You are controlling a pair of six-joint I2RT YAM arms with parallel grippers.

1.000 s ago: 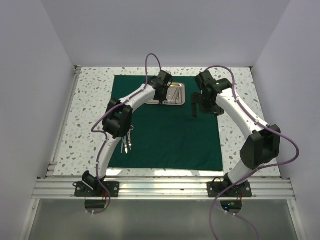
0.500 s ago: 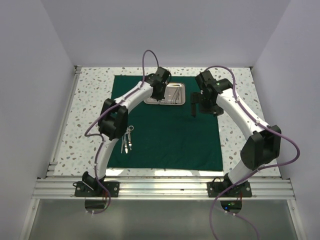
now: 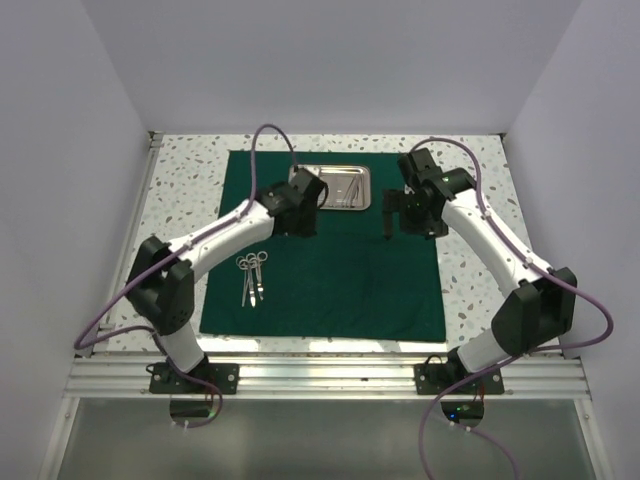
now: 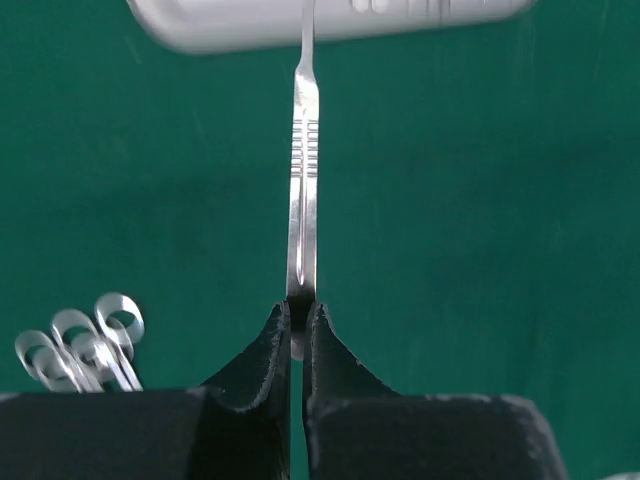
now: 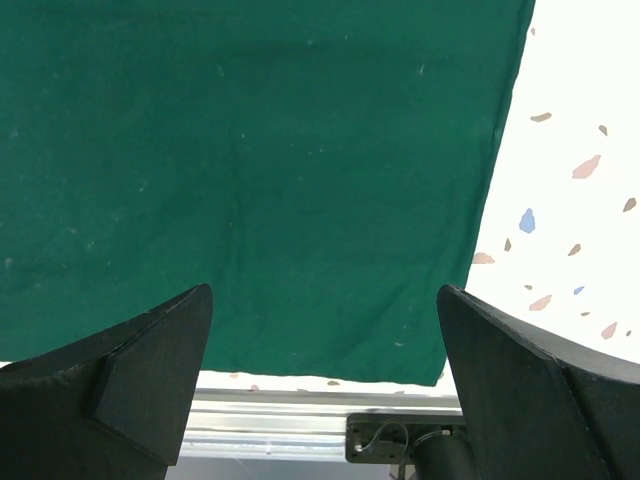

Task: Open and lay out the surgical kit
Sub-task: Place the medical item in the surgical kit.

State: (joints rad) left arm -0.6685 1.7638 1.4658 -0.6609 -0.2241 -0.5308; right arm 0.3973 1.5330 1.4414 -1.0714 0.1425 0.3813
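The dark green cloth lies spread flat on the table. The steel tray sits on its far middle, and its edge shows blurred at the top of the left wrist view. My left gripper is just near of the tray, shut on the end of a slim flat steel instrument with a ridged grip, held above the cloth and pointing toward the tray. Ring-handled scissors and forceps lie on the cloth at left. My right gripper is wide open and empty above the cloth's right part.
Speckled white tabletop surrounds the cloth. White walls close the left, right and back. An aluminium rail runs along the near edge, also seen in the right wrist view. The cloth's near right corner lies close to the rail.
My left arm has drawn back from the tray toward the near side with the slim steel instrument, its elbow swinging far left. The scissors and forceps are now uncovered. The right arm barely moved.
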